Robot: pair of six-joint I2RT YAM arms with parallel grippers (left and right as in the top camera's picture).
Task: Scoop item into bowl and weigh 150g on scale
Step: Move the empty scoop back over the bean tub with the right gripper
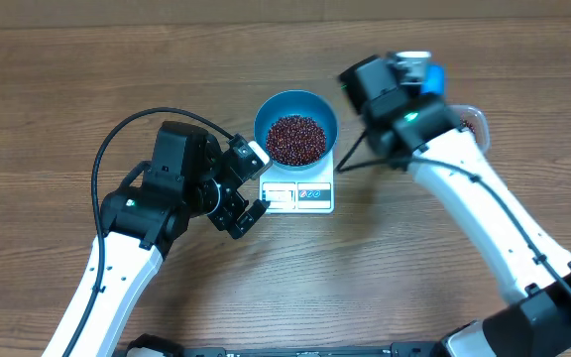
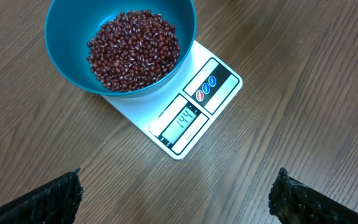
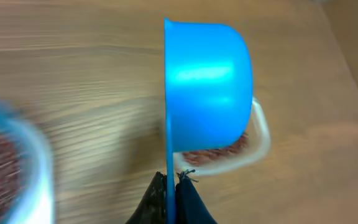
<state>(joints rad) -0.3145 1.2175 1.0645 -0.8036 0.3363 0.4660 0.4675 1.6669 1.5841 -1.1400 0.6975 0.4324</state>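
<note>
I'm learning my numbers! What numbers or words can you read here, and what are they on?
"144": on the display of the scale.
Marks on the scale's buttons: too small to read.
On the bowl and the scoop: no writing shows.

The left arm (image 1: 117, 273) and right arm (image 1: 494, 223) share smooth white link shells and boxy black joint housings, the right arm's showing a small green light (image 1: 409, 118). A thin black cable (image 1: 102, 164) arcs off the left arm's housing. The left jaws end in black, rough-pebbled pads (image 2: 51, 199).
</note>
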